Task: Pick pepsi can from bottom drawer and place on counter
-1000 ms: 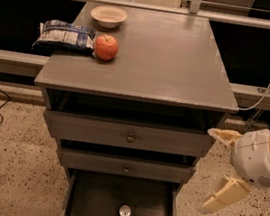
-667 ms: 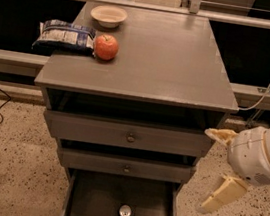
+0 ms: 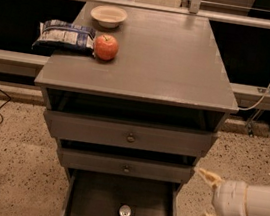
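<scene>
The gripper (image 3: 205,202) is hovering at 3 o'clock from the pepsi can (image 3: 124,214), outside the bottom drawer (image 3: 92,194), with its fingers spread wide apart and gripping nothing. The pepsi can is standing upright on the drawer floor. At 12 o'clock, the counter (image 3: 162,58) is carrying an apple (image 3: 106,47), a bowl (image 3: 108,15) and a snack bag (image 3: 65,36).

The flat glossy counter top (image 3: 162,63) is being shown in plain grey, and the shallow bottom drawer tray (image 3: 92,197) in darker grey. A silver top is being shown by the small dark drink can (image 3: 124,215). The round apple (image 3: 106,47) is being seen in red, the shallow bowl (image 3: 108,15) in cream, and the crinkled bag (image 3: 65,36) in blue and white. The white gripper (image 3: 205,202) with cream fingers is being held at the lower right, over the beige speckled floor (image 3: 10,162).
</scene>
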